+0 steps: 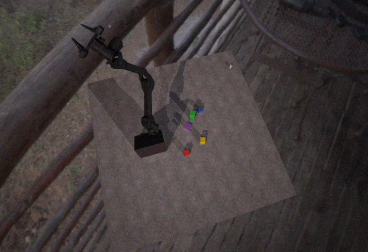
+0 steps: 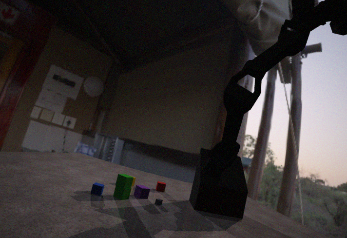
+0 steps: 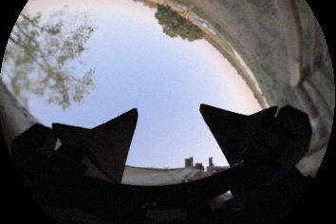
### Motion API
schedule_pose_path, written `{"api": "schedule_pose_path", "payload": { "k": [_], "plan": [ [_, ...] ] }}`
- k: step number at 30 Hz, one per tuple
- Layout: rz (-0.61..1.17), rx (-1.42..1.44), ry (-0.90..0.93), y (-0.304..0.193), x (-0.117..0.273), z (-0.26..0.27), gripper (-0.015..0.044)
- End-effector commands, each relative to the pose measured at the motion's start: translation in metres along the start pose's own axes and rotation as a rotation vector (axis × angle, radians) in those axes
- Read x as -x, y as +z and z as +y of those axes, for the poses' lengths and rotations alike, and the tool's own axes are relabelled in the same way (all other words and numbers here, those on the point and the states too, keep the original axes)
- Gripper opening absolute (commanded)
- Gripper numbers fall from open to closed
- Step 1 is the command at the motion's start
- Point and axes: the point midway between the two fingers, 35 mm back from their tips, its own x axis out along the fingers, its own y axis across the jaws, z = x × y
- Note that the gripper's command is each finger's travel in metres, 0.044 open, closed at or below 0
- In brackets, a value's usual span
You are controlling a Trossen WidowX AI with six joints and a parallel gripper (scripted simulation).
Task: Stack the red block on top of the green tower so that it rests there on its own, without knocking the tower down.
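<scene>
The red block (image 1: 186,153) (image 2: 161,186) sits alone on the table, to the right of the arm's base in the top view. The green tower (image 1: 192,114) (image 2: 122,188) stands upright, about two blocks tall, with nothing on its top. My gripper (image 1: 77,31) (image 3: 169,109) is open and empty, its fingers wide apart. It is raised high and far from both, reaching out past the table's edge at the upper left of the top view. In the exterior view it is partly cut off at the upper right. The wrist view shows mostly sky, with no blocks.
A purple block (image 1: 187,126) (image 2: 141,191) stands close beside the tower, a blue block (image 1: 200,110) (image 2: 97,188) on its other side. A yellow block (image 1: 202,140) (image 2: 133,181) lies near the red one. A small dark cube (image 2: 158,201) and a small pale object (image 1: 230,65) also lie on the table.
</scene>
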Motion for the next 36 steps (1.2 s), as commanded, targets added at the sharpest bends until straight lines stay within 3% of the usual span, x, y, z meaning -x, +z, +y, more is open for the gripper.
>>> {"api": "schedule_pose_path", "payload": {
  "k": [1, 9, 15, 25, 30, 36],
  "plan": [
    [0.004, 0.003, -0.002, -0.002, 0.000, -0.001, 0.0426],
    [0.303, 0.163, -0.117, -0.102, 0.019, -0.062, 0.0440],
    [0.608, 0.302, -0.163, -0.195, 0.066, -0.106, 0.0440],
    [1.201, 0.566, -0.068, -0.332, 0.215, -0.155, 0.0440],
    [1.422, 0.652, 0.029, -0.366, 0.285, -0.164, 0.0440],
    [1.762, 0.735, 0.227, -0.400, 0.404, -0.171, 0.0440]
  ]
}}
